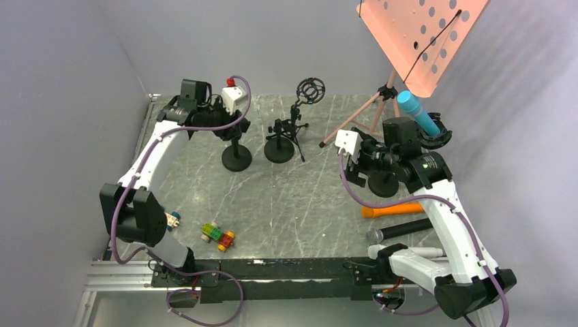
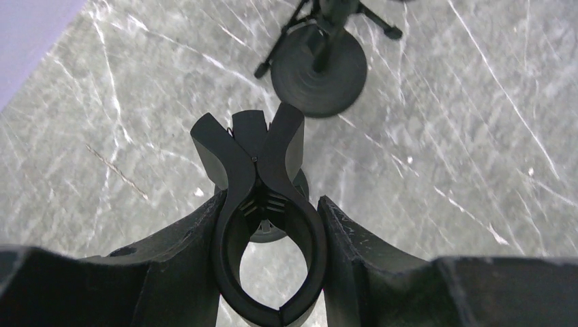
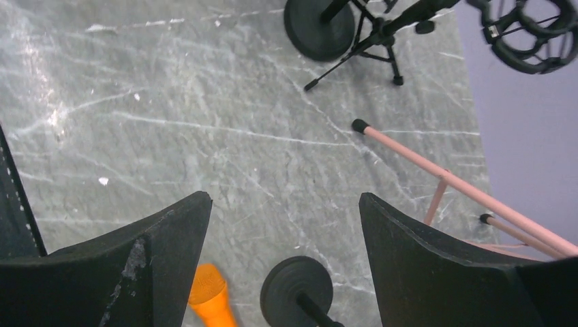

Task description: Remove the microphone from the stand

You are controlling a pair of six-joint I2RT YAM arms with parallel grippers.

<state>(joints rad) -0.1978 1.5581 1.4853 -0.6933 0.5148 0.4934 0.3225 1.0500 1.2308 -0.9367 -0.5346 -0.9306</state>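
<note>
From above, our left hand (image 1: 232, 128) meets the top of the left stand (image 1: 236, 160). Our right hand (image 1: 366, 163) hangs near the blue mic (image 1: 418, 113), which looks still perched on the right stand (image 1: 384, 184). Left wrist: the hand is clamped on an empty clip (image 2: 262, 184). Right wrist: the hand is spread wide, holding nothing. We judge the blue mic's removal not yet begun.

The desk (image 1: 293, 204) was grey marble with white veins. Beside the pink, hole-dotted music stand (image 1: 395, 34), a microphone (image 1: 416, 110) was bright blue.
</note>
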